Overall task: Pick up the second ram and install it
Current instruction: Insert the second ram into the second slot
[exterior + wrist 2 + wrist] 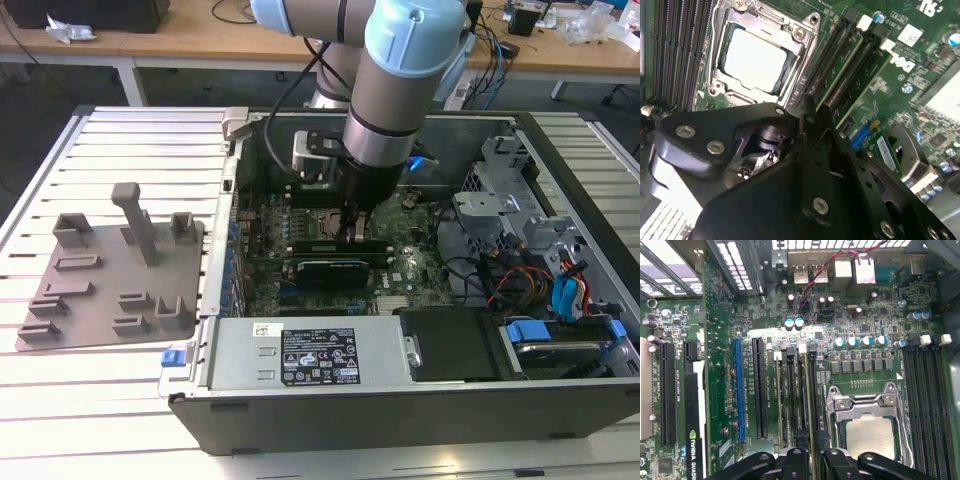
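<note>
We see an open computer case (400,400) lying on a slatted tabletop (120,400), with the motherboard (260,240) facing up. Around the work spot stand several things: the CPU socket (867,425) with its metal frame, a row of long black memory slots (927,390) on its far side, a blue expansion slot (738,390) and a black one (758,387) beside it, and a graphics card (325,270) just in front of the gripper in the exterior view. A power supply (300,355) runs along the near wall of the case, and a drive cage (510,215) with bundled cables (545,285) sits toward the exterior view's right. On the tabletop toward the exterior view's left rests a grey holder plate (110,275) with upright blocks, well apart from the case. The arm (400,70) comes down nearly vertical into the case, its wrist pointing straight at the board — the gripper (358,235) sits low over the slots next to the CPU socket. In both wrist views the black fingers (812,460) stand close together over these slots, and the second ram (809,395), a thin green stick, runs between them, standing on edge in the slot beside the CPU socket. The gripper (812,127) looks nearly closed on the stick's top edge, though we cannot tell how firmly.
</note>
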Tool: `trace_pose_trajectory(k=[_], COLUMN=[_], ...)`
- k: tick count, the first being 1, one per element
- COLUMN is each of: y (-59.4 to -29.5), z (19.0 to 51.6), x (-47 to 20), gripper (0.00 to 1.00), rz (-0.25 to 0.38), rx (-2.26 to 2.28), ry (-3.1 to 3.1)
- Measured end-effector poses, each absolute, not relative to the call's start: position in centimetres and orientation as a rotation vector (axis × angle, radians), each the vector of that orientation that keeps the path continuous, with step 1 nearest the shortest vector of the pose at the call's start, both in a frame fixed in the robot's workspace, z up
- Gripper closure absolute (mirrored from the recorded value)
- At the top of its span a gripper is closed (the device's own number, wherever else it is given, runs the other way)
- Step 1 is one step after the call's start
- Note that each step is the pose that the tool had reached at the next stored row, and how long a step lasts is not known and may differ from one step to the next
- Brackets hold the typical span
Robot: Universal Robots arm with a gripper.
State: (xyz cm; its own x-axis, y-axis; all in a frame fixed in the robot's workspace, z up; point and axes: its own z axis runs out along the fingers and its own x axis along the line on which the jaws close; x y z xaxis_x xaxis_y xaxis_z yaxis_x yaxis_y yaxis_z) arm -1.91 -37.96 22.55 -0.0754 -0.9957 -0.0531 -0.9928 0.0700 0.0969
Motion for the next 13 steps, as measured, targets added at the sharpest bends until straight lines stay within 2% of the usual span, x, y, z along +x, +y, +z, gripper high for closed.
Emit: trace_pose_trajectory(k=[3, 4, 5, 13], y=[-37.8, -37.7, -37.7, -37.7], z=[24.9, 25.8, 26.4, 26.4], x=[-1.9, -1.9, -1.9, -1.9], gripper=[0.79, 0.87, 0.90, 0.90], rz=[-0.146, -0.138, -0.136, -0.136], rx=[2.111, 2.108, 2.107, 2.107], ry=[-2.272, -2.270, -2.269, -2.269])
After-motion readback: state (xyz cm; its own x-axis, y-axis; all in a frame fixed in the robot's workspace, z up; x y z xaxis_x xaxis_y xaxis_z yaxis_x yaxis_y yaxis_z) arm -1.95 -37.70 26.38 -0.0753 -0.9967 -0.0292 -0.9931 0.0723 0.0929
